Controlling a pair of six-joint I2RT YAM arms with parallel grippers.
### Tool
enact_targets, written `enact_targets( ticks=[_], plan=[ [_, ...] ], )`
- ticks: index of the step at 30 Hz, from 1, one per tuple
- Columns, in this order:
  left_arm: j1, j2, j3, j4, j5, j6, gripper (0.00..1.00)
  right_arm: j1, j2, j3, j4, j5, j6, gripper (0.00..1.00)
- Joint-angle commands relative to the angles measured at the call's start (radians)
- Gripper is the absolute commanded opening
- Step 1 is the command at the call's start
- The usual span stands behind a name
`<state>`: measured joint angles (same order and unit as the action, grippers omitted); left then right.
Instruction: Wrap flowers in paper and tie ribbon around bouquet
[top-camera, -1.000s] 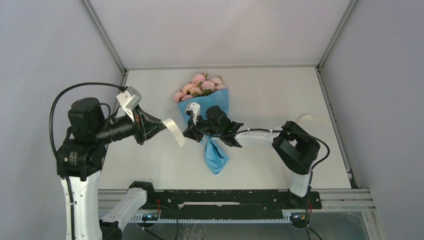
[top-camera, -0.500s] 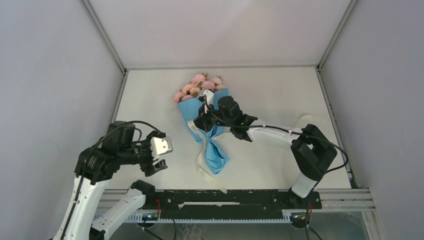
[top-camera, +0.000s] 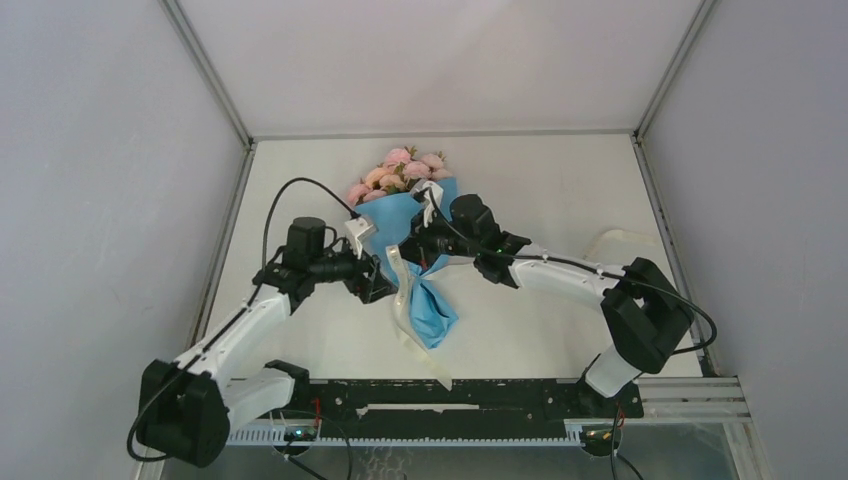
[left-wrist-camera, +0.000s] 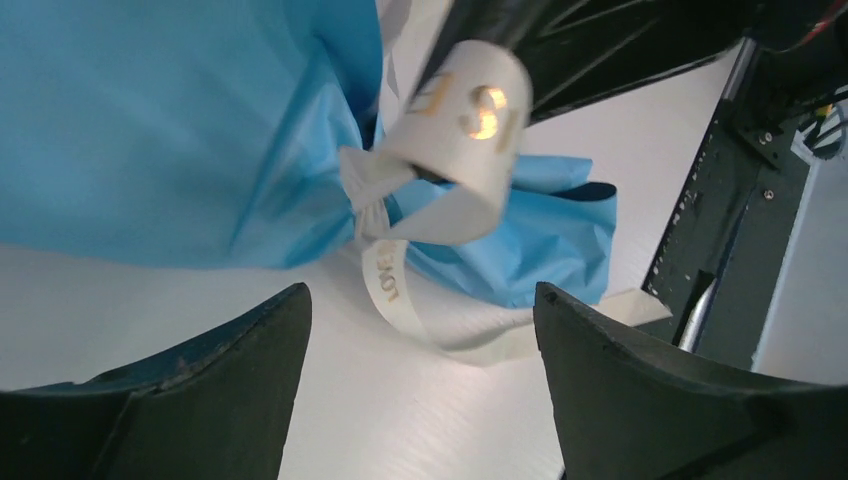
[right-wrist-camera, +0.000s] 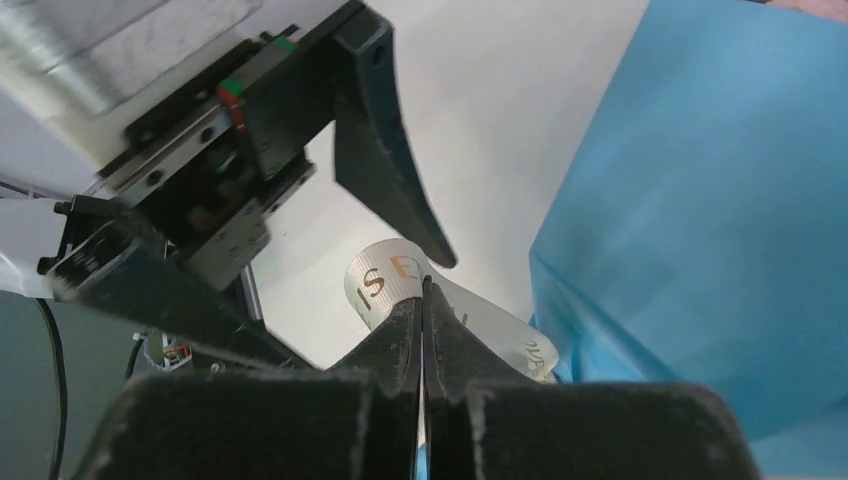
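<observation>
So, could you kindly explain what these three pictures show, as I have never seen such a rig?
Two robot arms are bolted at the near edge of a table, each ending in a two-finger gripper. One picture looks down from above; the other two come from cameras on the wrists. On the table lies a bouquet: pink flowers in blue paper, with a cream ribbon round its waist. The right gripper is shut on a loop of ribbon. The left gripper is open beside it, holding nothing.
</observation>
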<state>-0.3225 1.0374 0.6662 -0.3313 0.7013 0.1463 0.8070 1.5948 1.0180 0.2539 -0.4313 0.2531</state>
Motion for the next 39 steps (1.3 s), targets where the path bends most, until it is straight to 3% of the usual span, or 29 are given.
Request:
enact_targets(
  ticks=[1, 3, 7, 13, 21, 23, 27, 28, 30, 33, 37, 39],
  plan=[
    [0.059, 0.06, -0.076, 0.469, 0.233, 0.035, 0.88, -0.027, -0.056, -0.019, 0.036, -0.043, 0.03, 0.0],
    [0.06, 0.09, -0.111, 0.567, 0.259, 0.067, 0.9, -0.043, -0.057, -0.019, 0.032, -0.075, 0.026, 0.0],
    [0.052, 0.176, -0.158, 0.814, 0.331, -0.01, 0.87, -0.053, -0.048, -0.02, 0.031, -0.12, 0.029, 0.0],
    [0.051, 0.245, -0.167, 0.869, 0.35, 0.014, 0.59, -0.057, -0.027, -0.021, 0.069, -0.162, 0.048, 0.0],
    [0.012, 0.289, -0.177, 0.939, 0.376, 0.075, 0.49, -0.052, -0.01, -0.021, 0.085, -0.192, 0.081, 0.0],
    [0.007, 0.292, -0.182, 0.944, 0.385, 0.083, 0.39, -0.05, -0.009, -0.02, 0.085, -0.188, 0.088, 0.0],
    [0.001, 0.277, -0.201, 0.956, 0.399, 0.076, 0.02, -0.046, -0.005, -0.02, 0.083, -0.169, 0.089, 0.0],
    [0.002, 0.27, -0.208, 0.956, 0.399, 0.075, 0.0, -0.046, -0.005, -0.02, 0.08, -0.161, 0.089, 0.01],
    [0.002, 0.255, -0.226, 0.957, 0.383, 0.077, 0.0, -0.052, -0.022, -0.019, 0.039, -0.134, 0.08, 0.15],
    [0.002, 0.23, -0.251, 0.918, 0.328, 0.123, 0.0, -0.104, -0.101, 0.003, -0.217, 0.01, 0.053, 0.39],
    [0.002, 0.196, -0.275, 0.879, 0.282, 0.203, 0.0, -0.32, -0.253, -0.011, -0.636, 0.408, 0.108, 0.49],
    [0.002, 0.189, -0.283, 0.861, 0.286, 0.25, 0.0, -0.453, -0.29, -0.033, -0.797, 0.591, 0.129, 0.59]
  ],
)
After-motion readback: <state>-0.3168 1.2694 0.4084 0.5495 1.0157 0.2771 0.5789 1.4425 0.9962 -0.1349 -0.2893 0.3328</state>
